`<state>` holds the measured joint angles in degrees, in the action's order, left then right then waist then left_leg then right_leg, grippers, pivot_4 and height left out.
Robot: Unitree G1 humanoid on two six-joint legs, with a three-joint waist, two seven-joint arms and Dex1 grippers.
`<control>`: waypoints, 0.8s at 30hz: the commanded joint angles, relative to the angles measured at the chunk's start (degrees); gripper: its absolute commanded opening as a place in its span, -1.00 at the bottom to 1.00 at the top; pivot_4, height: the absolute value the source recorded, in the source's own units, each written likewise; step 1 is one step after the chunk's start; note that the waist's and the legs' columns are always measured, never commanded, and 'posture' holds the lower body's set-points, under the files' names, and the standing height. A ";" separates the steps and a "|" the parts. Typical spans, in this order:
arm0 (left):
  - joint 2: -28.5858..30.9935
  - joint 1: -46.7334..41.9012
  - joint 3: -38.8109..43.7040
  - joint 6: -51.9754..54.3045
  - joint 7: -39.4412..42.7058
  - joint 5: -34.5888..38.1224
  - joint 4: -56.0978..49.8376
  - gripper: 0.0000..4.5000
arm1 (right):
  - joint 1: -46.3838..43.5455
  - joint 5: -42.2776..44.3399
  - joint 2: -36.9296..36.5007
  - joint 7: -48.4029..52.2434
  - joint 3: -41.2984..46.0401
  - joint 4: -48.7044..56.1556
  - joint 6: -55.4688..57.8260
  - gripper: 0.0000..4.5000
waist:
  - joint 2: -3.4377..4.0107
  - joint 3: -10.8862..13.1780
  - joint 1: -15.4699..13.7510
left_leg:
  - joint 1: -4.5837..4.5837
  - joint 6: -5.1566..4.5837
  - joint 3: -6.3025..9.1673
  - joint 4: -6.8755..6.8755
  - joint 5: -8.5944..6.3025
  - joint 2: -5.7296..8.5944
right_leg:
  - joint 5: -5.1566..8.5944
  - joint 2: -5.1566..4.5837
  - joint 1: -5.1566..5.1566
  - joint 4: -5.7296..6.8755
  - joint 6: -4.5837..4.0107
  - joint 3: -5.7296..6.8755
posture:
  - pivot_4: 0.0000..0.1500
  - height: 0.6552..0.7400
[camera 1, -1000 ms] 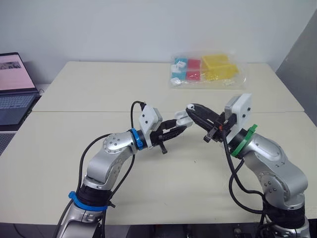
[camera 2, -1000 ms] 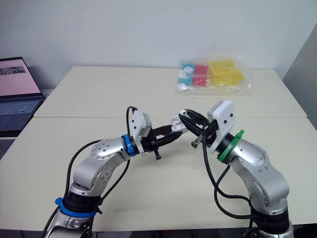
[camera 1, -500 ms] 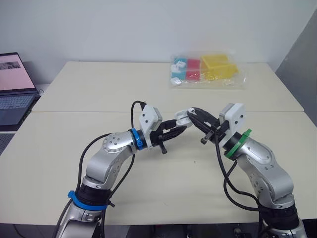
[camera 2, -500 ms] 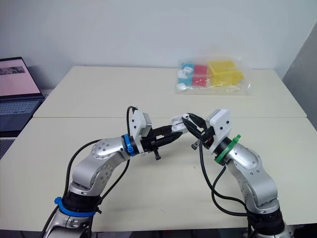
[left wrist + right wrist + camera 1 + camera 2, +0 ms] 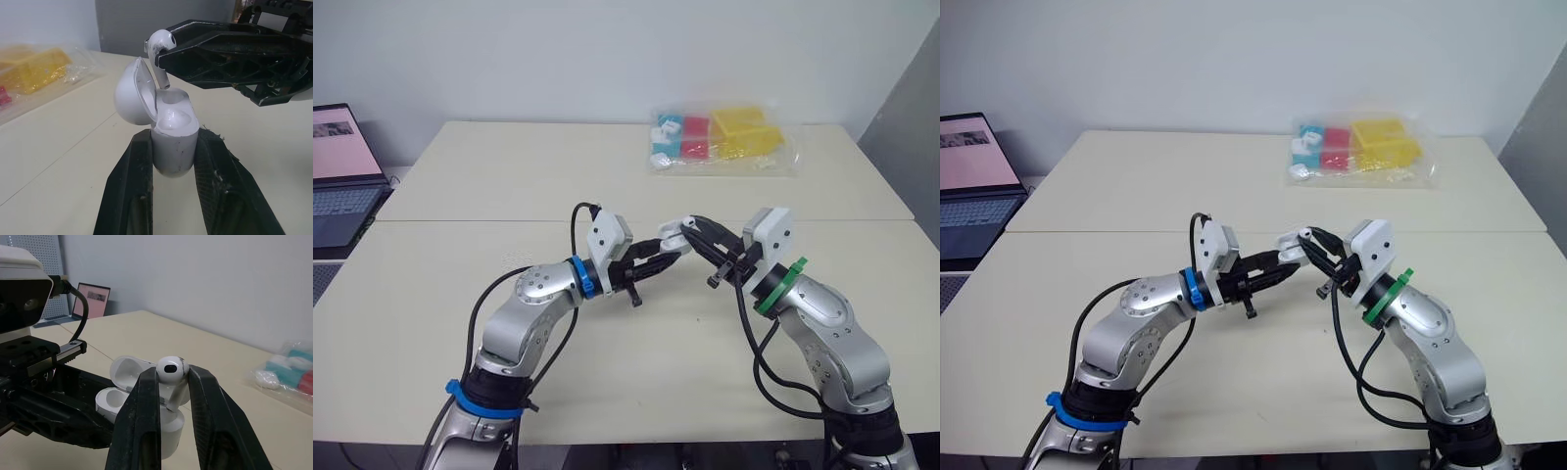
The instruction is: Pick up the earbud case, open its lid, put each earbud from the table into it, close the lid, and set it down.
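Observation:
My left gripper [image 5: 172, 147] is shut on a white earbud case [image 5: 168, 134], held above the table's middle with its lid [image 5: 131, 93] swung open. One white earbud [image 5: 171, 374] is pinched in my right gripper [image 5: 172, 382], stem down, right over the case's open slots. The stem tip touches or just enters the case mouth. In the head views the case [image 5: 672, 234] sits where both grippers meet, my left gripper [image 5: 666, 257] reaching in from the left and my right gripper [image 5: 697, 231] from the right.
A clear bag of coloured blocks [image 5: 724, 140] lies at the table's far edge, just right of centre. An open laptop [image 5: 342, 176] stands on a surface to the far left. A seam [image 5: 460, 221] crosses the tabletop behind the arms.
My right arm has moved down, lowering the earbud toward the case's open mouth. The left gripper has kept the case nearly still.

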<state>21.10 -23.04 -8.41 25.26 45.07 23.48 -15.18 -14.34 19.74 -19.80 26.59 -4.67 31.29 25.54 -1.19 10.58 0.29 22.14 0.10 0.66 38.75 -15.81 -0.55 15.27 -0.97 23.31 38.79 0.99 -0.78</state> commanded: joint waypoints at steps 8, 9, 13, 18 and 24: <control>-0.26 -0.18 0.63 -2.19 0.55 0.46 -1.46 -0.65 | 0.74 -0.26 -0.58 1.82 -0.53 1.33 -1.57 -0.80 | 0.00 0.00 0.00 | 0.00 0.00 0.00 -0.01 0.00 0.00 | 0.00 0.00 0.00 -0.02 0.00 0.00 | 1.00 1.00; -0.28 -0.17 0.64 -2.24 0.55 0.47 -1.45 -0.65 | 0.84 -0.39 -0.59 1.88 -0.58 1.25 -1.59 -0.80 | 0.00 0.00 0.00 | 0.00 0.00 0.00 -0.01 0.00 0.00 | 0.00 0.00 0.00 -0.02 0.00 0.00 | 1.00 1.00; -0.40 -0.10 0.72 -2.53 0.59 0.47 -1.36 -0.65 | 0.98 -0.80 -0.65 1.76 -0.80 0.91 -1.30 -0.80 | 0.00 0.00 0.00 | 0.00 0.00 0.00 -0.01 0.00 0.00 | 0.00 0.00 0.00 -0.03 0.00 0.00 | 1.00 1.00; -0.58 -0.03 0.77 -2.79 0.58 0.53 -1.36 -0.65 | 1.06 -0.46 -0.61 1.39 -0.72 1.01 -0.28 -0.80 | 0.00 0.00 0.00 | 0.00 0.00 0.00 -0.02 0.00 0.00 | 0.00 0.00 0.00 -0.03 0.00 0.00 | 1.00 1.00; -0.64 0.04 0.80 -3.05 0.56 0.46 -1.23 -0.65 | 0.74 0.14 -0.79 1.18 -0.54 1.65 0.91 -0.02 | 0.00 0.00 0.00 | 0.01 0.00 0.00 -0.02 0.00 -0.01 | 0.00 0.00 0.00 -0.04 0.00 0.01 | 1.00 1.00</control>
<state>20.97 -22.70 -8.23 24.26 45.46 23.37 -14.92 -13.45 19.31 -20.23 27.72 -5.60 31.28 26.09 -1.19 10.58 0.29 22.14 0.10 0.66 38.74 -15.81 -0.55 15.27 -0.98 23.31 38.75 1.00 -0.77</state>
